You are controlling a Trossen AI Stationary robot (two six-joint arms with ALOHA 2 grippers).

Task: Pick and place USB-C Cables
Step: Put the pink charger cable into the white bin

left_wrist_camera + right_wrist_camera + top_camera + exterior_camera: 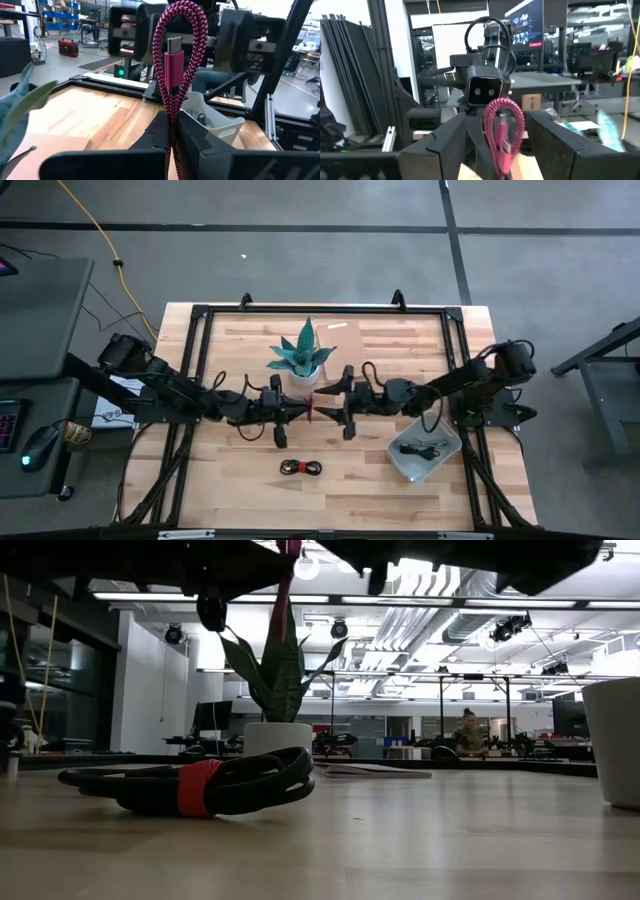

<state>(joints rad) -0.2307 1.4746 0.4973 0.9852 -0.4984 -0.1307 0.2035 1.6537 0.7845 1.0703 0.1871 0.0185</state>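
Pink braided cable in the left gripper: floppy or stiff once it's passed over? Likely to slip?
The pink cable holds an upright loop above the left gripper, so probably fairly springy, not limp. Its braided sheath looks grippy, so slipping seems unlikely. It is thin, so likely light. The right gripper brackets it, apparently open.

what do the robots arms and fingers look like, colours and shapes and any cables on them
Both arms are dark, near black, built of chunky jointed links with thin black cables looping along them. The left gripper and right gripper each carry two fingers: the left fingers are broad, flat, matte black wedges, and the right fingers look the same. Faint light markings show.
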